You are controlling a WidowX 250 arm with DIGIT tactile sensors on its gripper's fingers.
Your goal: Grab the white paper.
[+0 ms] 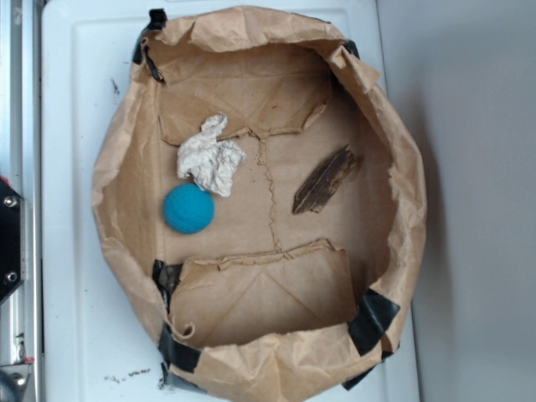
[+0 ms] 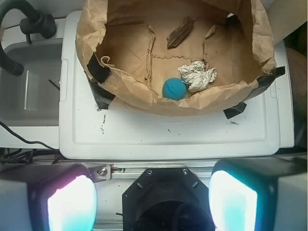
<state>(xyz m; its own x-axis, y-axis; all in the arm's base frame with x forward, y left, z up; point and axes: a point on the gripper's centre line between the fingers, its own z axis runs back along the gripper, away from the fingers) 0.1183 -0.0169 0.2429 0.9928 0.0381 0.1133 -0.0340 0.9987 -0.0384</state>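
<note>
The jaws stand wide apart and empty at the near edge of the wrist view, held back from the white desk [image 2: 168, 134]. Their fingers [image 2: 72, 204] glow pale teal. Farther off sits a brown paper bag basin [image 1: 126, 209], taped black at its corners. Inside, the white paper [image 1: 211, 157] lies touching a teal ball [image 1: 188, 208]; a bark piece [image 1: 325, 180] rests well apart. No writing is legible.

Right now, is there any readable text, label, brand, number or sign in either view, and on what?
None. The brown paper bag, white paper, teal ball, bark piece and white lid carry no print; the black flecks on the lid are smudges, not characters.
</note>
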